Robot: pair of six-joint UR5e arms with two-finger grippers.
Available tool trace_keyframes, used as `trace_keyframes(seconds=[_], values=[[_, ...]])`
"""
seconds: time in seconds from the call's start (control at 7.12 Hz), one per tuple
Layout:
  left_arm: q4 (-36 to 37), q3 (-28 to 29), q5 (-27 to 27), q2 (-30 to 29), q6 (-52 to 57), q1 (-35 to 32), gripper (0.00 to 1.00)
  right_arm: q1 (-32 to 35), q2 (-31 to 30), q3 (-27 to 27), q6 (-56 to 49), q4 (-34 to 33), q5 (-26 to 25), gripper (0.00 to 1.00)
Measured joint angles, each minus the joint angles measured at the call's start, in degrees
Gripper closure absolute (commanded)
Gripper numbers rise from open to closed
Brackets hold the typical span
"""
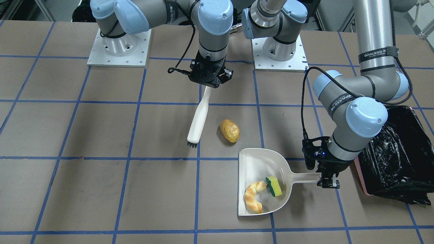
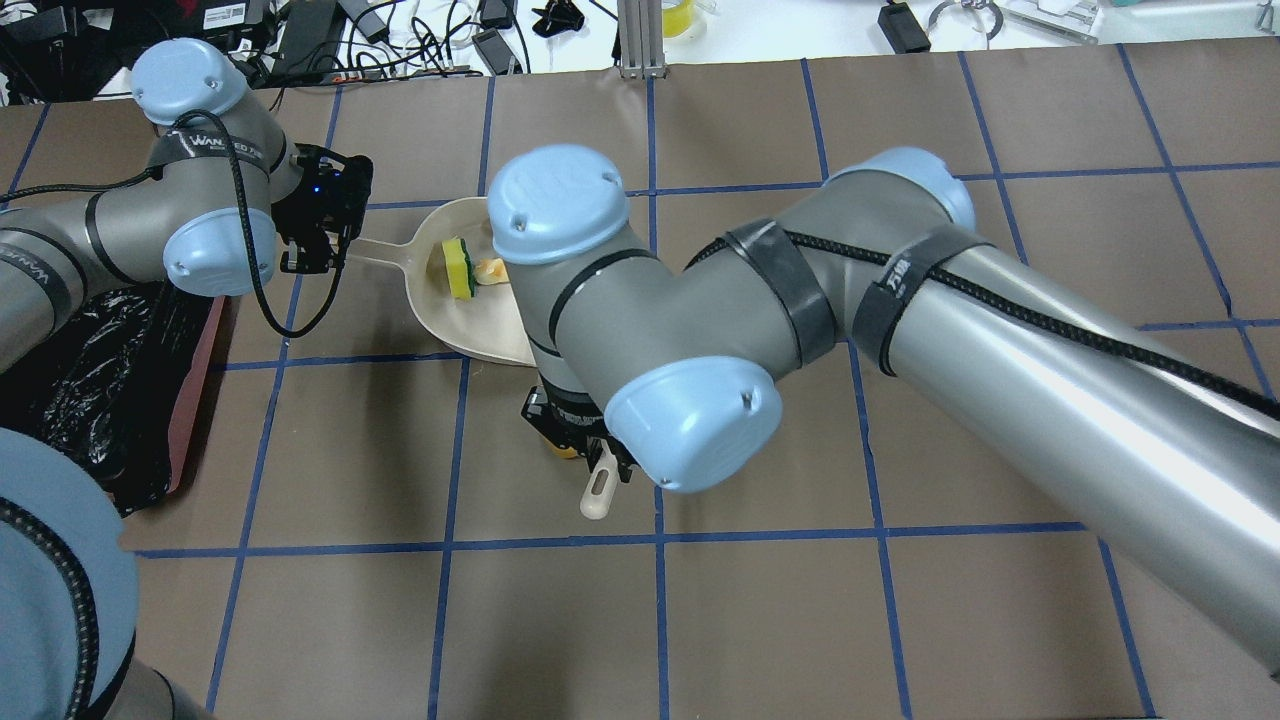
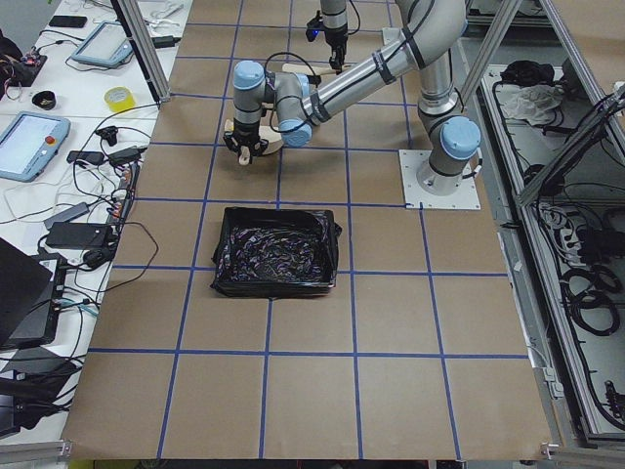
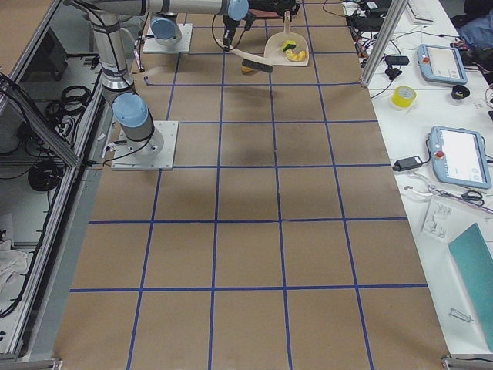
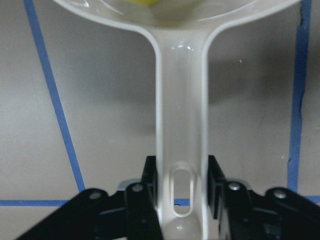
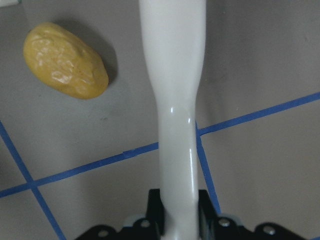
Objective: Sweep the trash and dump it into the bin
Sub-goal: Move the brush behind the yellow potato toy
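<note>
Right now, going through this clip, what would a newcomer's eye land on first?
The beige dustpan, held by its handle in the left gripper, is just above the table with the croissant-like piece and the yellow-green sponge inside. The potato-like lump sits loose between the pan and the brush, which the right gripper holds. The black-lined bin stands beside the left arm.
</note>
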Motion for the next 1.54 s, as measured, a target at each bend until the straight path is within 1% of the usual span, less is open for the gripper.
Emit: trace_keyframes(seconds=[0.14,0.28,0.56,0.98,1.26,1.54], values=[[-0.01,-0.01,0.00,-0.05,0.72,0.00,0.99,0.89,-0.24,3.06,1.83,-4.64,0.23,1.00],[0.01,-0.29,0.01,0.01,1.19,0.00,0.99,2.22,-0.15,4.89,3.02,-7.71,0.27,1.00],[0.18,-1.55,0.07,0.46,1.98,0.12,0.99,4.84,0.02,6.91,4.69,-11.64,0.54,1.00],[0.47,-1.96,0.08,0.55,2.34,0.18,0.99,7.54,0.96,8.60,8.22,-16.00,0.79,1.00],[0.52,-1.99,0.09,0.50,2.34,0.18,0.99,9.73,2.81,8.75,11.48,-19.07,0.91,1.00],[0.52,-1.99,0.09,0.45,2.28,0.18,0.98,10.28,3.49,8.75,13.06,-19.94,0.87,1.00]])
